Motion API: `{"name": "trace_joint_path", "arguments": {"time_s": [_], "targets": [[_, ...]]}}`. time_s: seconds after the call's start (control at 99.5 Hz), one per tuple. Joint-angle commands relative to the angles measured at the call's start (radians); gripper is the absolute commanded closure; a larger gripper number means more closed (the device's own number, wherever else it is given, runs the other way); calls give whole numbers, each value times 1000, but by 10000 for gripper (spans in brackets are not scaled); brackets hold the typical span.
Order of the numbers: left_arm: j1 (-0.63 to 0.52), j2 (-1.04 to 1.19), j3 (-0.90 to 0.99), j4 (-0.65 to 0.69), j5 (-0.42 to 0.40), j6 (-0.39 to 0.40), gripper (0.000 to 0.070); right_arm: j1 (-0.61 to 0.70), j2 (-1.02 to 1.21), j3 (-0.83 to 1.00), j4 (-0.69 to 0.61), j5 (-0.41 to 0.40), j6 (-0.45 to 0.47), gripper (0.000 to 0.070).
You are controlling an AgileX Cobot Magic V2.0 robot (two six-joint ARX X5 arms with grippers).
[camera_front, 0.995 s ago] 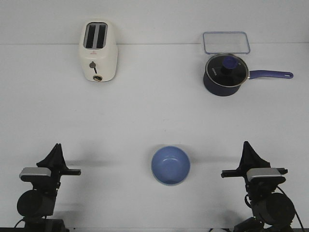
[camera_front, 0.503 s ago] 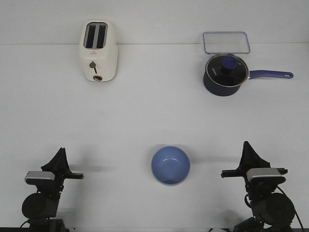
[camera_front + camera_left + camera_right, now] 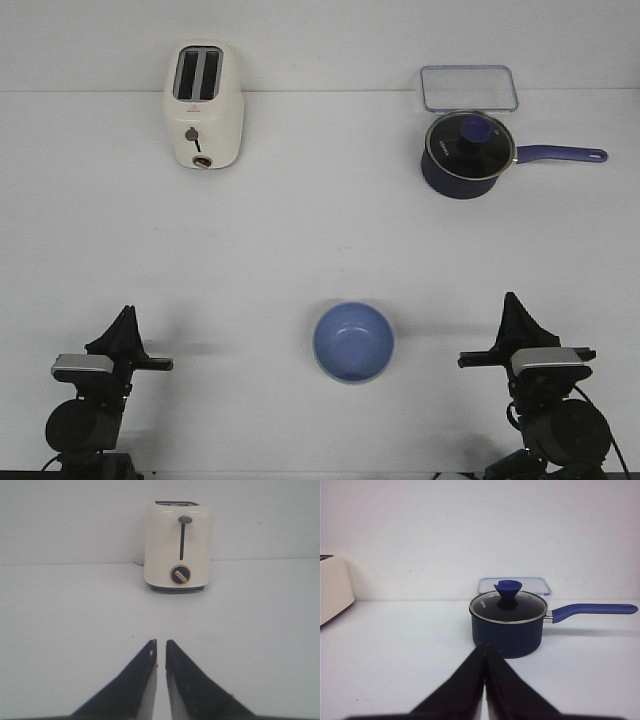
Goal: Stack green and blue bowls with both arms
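Front view: blue bowl (image 3: 353, 343) sits upright on the white table (image 3: 320, 230), lower centre of the frame, between the two arms and touching neither. A thin pale rim shows under its lower edge; whether that is a green bowl beneath it cannot be told from this view. No separate green bowl is seen in any view.

Left gripper (image 3: 126, 322) — lower left of the frame, well above the table, pointing toward the back. In the left wrist view its two black fingers (image 3: 135, 680) stand slightly apart at the tips, a narrow gap of table showing between them, nothing held. Ahead of them, upper centre of that view, is the cream toaster (image 3: 177, 547) with its lever and brass-coloured dial facing the camera.

Right gripper (image 3: 515, 310) — lower right of the frame, also well above the table and pointing toward the back. In the right wrist view its fingers (image 3: 465, 690) are pressed together to a single point, nothing between them. Beyond them stands the dark navy saucepan (image 3: 506, 627) with glass lid, blue knob and long handle running to the right of the frame; a clear container (image 3: 516, 586) lies just behind it.

In the front view the toaster (image 3: 203, 105) is upper left, the saucepan (image 3: 465, 155) and container (image 3: 468, 87) upper right, all well apart from the bowl.
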Motion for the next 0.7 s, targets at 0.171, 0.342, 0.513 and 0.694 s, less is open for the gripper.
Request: {"name": "trace_joint_path", "arguments": {"time_s": [0.171,0.342,0.513,0.694], "targets": [[-2,-1,-20,13,1,-2,685,3,-2,3,13,0,-34,700],[-2,-1,-20,12,1,-2,685,-61,-27,-23,21,-11,-134,700],[-2,-1,-20,13,1,-2,685,-222,-97,-147,29,-235,-263,700],[-2,-1,-20,12,1,-2,685,-342,-192,-307,79,-407,-322,700]]}}
